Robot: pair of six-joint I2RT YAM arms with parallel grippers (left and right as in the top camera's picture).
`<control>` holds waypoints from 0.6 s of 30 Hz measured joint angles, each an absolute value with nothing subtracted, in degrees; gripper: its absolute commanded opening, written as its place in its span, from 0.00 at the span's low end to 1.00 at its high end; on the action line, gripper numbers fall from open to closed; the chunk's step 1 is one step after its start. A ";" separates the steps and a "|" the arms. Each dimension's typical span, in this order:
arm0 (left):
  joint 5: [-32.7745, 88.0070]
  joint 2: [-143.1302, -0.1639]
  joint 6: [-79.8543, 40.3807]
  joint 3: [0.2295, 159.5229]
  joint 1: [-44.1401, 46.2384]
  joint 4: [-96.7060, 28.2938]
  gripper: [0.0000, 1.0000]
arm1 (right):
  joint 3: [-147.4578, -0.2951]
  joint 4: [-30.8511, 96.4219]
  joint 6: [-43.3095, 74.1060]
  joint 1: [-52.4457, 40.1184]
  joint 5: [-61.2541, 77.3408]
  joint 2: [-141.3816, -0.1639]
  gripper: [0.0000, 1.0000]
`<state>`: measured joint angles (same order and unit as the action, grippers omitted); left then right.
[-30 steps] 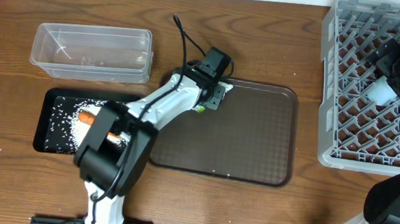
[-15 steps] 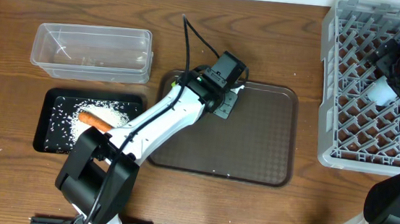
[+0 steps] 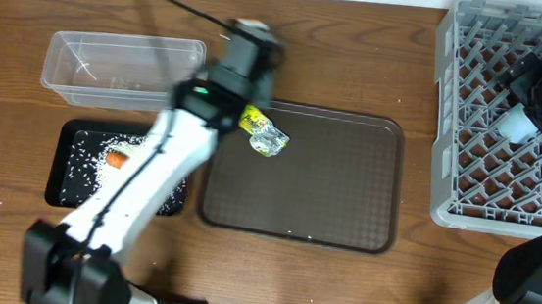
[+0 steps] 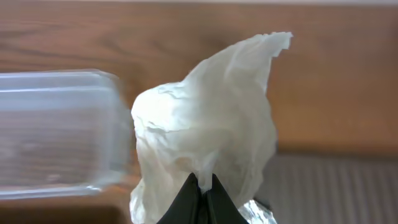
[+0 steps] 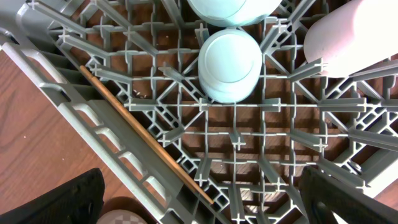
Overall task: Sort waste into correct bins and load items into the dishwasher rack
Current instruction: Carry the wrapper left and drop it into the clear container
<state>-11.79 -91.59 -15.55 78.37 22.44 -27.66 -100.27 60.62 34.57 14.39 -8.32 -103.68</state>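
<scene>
My left gripper (image 4: pixel 204 182) is shut on the crumpled white napkin (image 4: pixel 208 121), which hangs lifted above the table. In the overhead view that gripper (image 3: pixel 249 38) and the napkin (image 3: pixel 253 24) are blurred, between the clear tub (image 3: pixel 121 70) and the brown tray's back edge. The yellow-green wrapper (image 3: pixel 263 134) lies on the brown tray. The carrot (image 3: pixel 116 159) and loose rice (image 3: pixel 83 160) lie in the black tray (image 3: pixel 59 193). My right gripper (image 5: pixel 211 205) stands open over the grey rack (image 5: pixel 112 112), empty. A chopstick (image 5: pixel 149 140), a white cup (image 5: pixel 348 43) and a round light-blue piece (image 5: pixel 230 62) sit in the rack.
The brown serving tray (image 3: pixel 326 196) lies mid-table. The rack (image 3: pixel 449 138) fills the right side, with my right arm above it. The clear tub (image 4: pixel 56 130) is just left of the held napkin. Bare wood runs along the back edge.
My left gripper shut on the napkin at the brown tray, lifted it and swung left and back toward the clear tub, uncovering the wrapper. The right arm has not moved.
</scene>
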 measured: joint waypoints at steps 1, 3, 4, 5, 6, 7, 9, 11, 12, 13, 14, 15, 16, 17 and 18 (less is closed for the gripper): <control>-12.21 -91.00 -16.73 78.39 20.34 -26.83 0.06 | -100.27 60.62 34.57 14.39 -8.32 -103.68 0.99; -12.62 -90.74 -18.76 78.41 16.40 -25.32 0.06 | -100.27 60.60 34.57 14.39 -8.34 -103.68 0.99; -12.84 -90.80 -19.62 78.41 14.96 -24.84 0.06 | -100.27 60.62 34.57 14.39 -8.34 -103.68 0.99; -12.95 -91.11 -20.53 78.41 13.19 -24.21 0.06 | -100.27 60.60 34.57 14.39 -8.34 -103.68 0.99; -13.02 -91.44 -21.30 78.41 11.84 -23.44 0.06 | -100.27 60.62 34.57 14.39 -8.34 -103.68 0.99; -13.10 -91.88 -22.02 78.41 10.37 -22.59 0.06 | -100.27 60.60 34.57 14.39 -8.34 -103.68 0.99; -13.26 -93.03 -22.98 78.41 7.77 -20.99 0.06 | -100.27 60.62 34.57 14.39 -8.34 -103.68 0.99; -13.47 -94.52 -23.94 78.41 5.37 -19.66 0.07 | -100.27 60.60 34.57 14.39 -8.34 -103.68 0.99; -13.50 -95.29 -24.34 78.41 4.40 -19.35 0.09 | -100.27 60.62 34.57 14.39 -8.34 -103.68 0.99; -13.52 -95.81 -24.67 78.41 3.73 -19.25 0.10 | -100.27 60.60 34.57 14.39 -8.34 -103.68 0.99; -13.52 -96.53 -25.32 78.41 2.90 -19.33 0.13 | -100.27 60.62 34.57 14.39 -8.34 -103.68 0.99; -13.50 -97.34 -25.89 78.41 2.04 -19.68 0.21 | -100.27 60.62 34.57 14.39 -8.34 -103.68 0.99; -13.50 -97.93 -26.63 78.41 1.34 -20.36 0.30 | -100.27 60.60 34.57 14.39 -8.34 -103.68 0.99; -13.47 -98.30 -27.11 78.39 0.91 -20.91 0.32 | -100.27 60.62 34.57 14.39 -8.34 -103.68 0.99; -13.54 -98.67 -27.86 78.37 0.32 -21.74 0.36 | -100.27 60.60 34.57 14.39 -8.34 -103.68 0.99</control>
